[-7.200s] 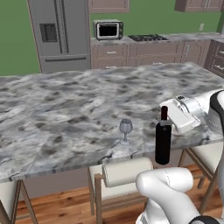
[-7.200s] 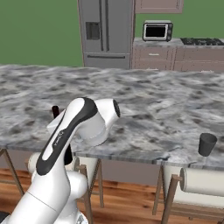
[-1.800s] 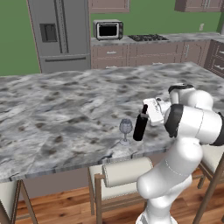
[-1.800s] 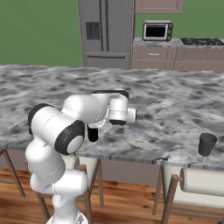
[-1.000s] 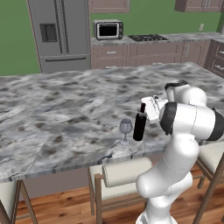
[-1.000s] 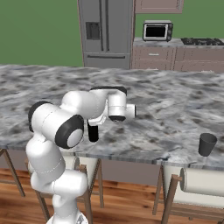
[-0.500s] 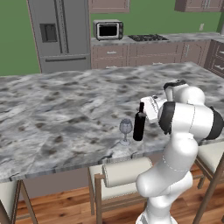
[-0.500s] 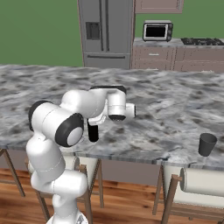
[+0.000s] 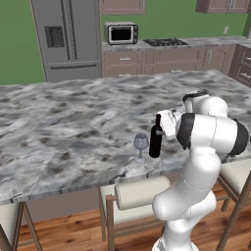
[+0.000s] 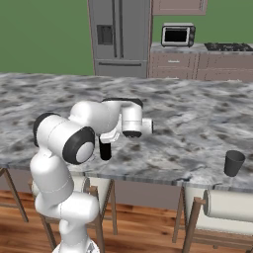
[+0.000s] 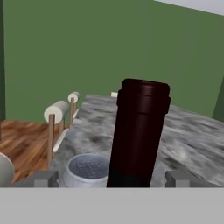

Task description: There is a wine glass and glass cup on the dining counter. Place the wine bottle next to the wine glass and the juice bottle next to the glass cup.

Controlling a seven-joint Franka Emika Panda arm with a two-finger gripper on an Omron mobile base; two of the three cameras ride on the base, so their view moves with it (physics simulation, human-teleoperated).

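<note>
- The dining counter [image 9: 59, 132] carries everything; white-cushioned stools [image 9: 142, 192] line its near edge.
- The robot's own arm hides most of the wine bottle [image 9: 156, 137] in the right base view.
- The bottle stands upright just beside the wine glass [image 9: 140, 143].
- The glass cup [image 10: 233, 163] sits well apart, near the counter's edge.
- The gripper [image 11: 111, 178] is spread wide, its fingertips [image 11: 43, 178] flanking the bottle's neck without pinching it.

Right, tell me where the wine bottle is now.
The wine bottle stands upright on the dining counter near its stool-side edge in the left base view, just right of the wine glass, with the open claw at its neck.
</note>
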